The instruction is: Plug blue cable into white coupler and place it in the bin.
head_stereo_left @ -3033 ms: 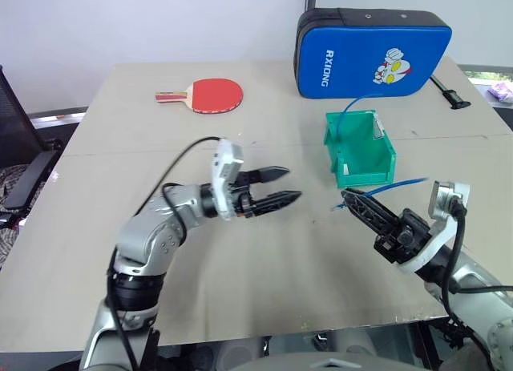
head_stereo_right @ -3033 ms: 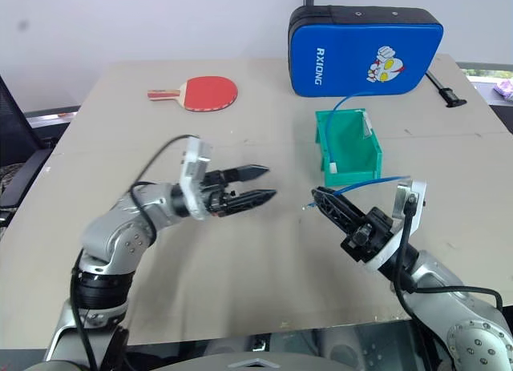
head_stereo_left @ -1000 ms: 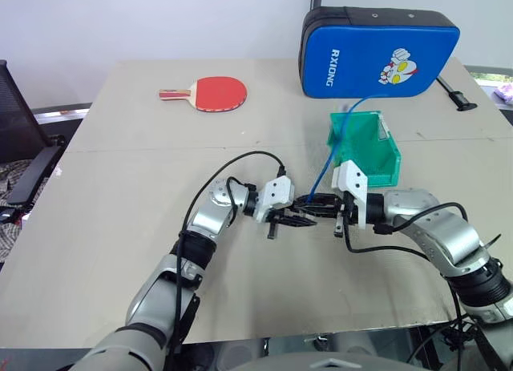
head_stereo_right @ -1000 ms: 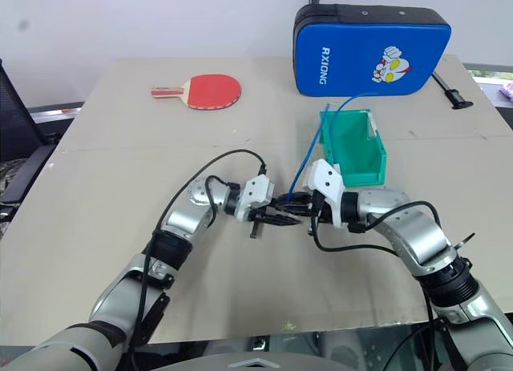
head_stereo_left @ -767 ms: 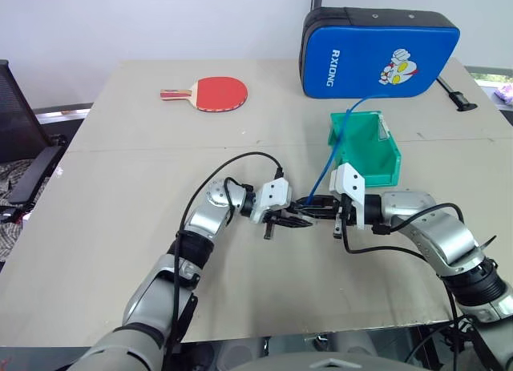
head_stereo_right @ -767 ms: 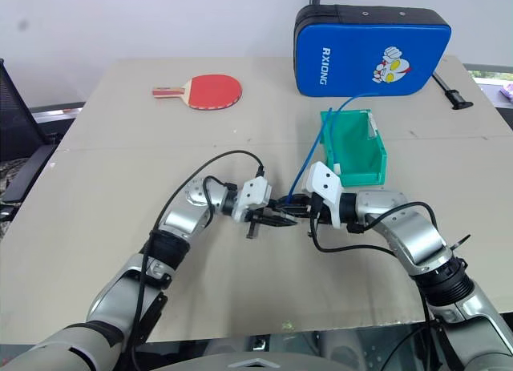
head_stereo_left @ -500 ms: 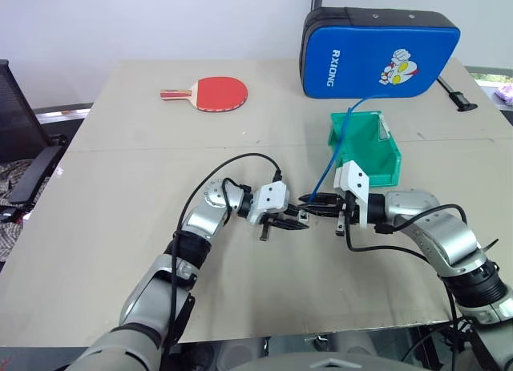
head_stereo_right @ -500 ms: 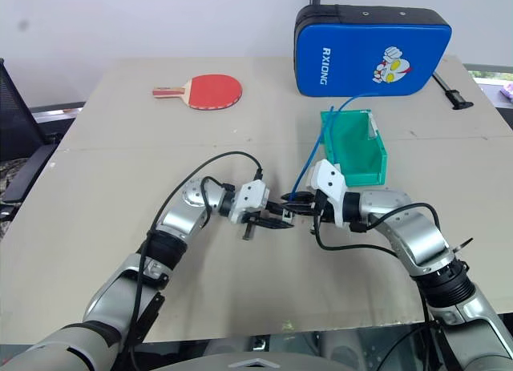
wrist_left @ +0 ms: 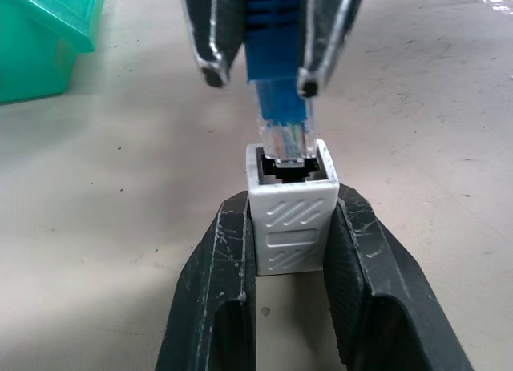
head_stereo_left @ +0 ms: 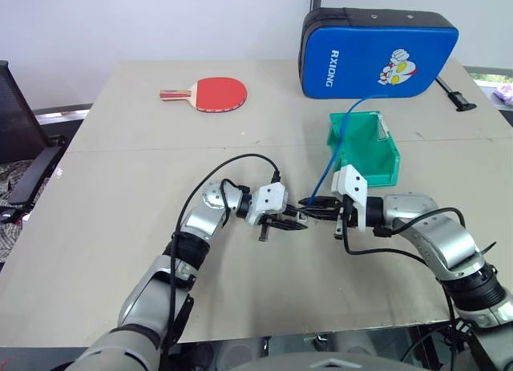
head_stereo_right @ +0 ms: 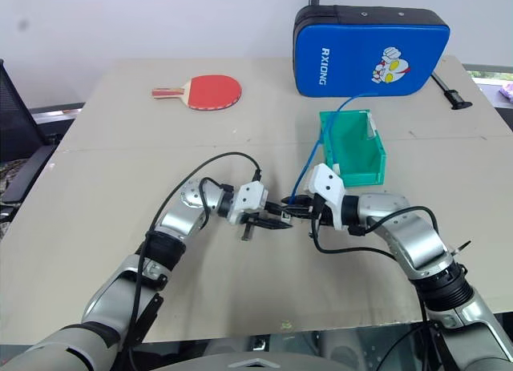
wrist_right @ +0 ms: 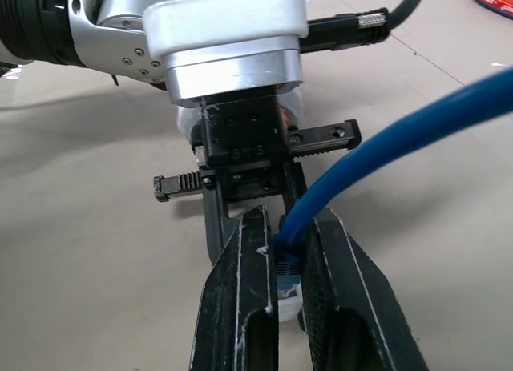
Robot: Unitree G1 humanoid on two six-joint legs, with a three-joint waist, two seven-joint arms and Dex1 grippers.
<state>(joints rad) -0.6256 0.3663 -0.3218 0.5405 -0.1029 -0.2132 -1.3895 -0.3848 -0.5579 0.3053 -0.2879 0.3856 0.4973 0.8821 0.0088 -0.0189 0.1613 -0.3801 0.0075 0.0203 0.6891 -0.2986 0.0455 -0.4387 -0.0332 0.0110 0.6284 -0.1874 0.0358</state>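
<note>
Surface: beige table (head_stereo_left: 120, 227), white wall behind.
Left gripper (wrist_left: 290, 227): fingers pinch the white coupler (wrist_left: 290, 219) by its two sides, socket facing the other gripper; held above the table at mid-table, in front of the bin.
Right gripper (wrist_right: 288, 283): fingers pressed onto the blue cable (wrist_right: 385, 139) just behind its clear plug (wrist_left: 283, 135); tips point at the left gripper, nearly meeting it.
Plug vs coupler: plug tip sits at the mouth of the socket, seemingly just entering; most of the plug body is outside the socket.
Cable run: rises from the right gripper in a curve back to the bin (head_stereo_left: 377, 167), where its far part goes over the rim.
Bin: teal, on the table's right half, behind the grippers, close to the right one.
Background items: red paddle (head_stereo_left: 210, 93) far left, blue padded case (head_stereo_left: 377, 50) at the far edge behind the bin.
Hard to see: in the head views the coupler and plug are mostly hidden by the fingers; cable end inside the bin not visible.
</note>
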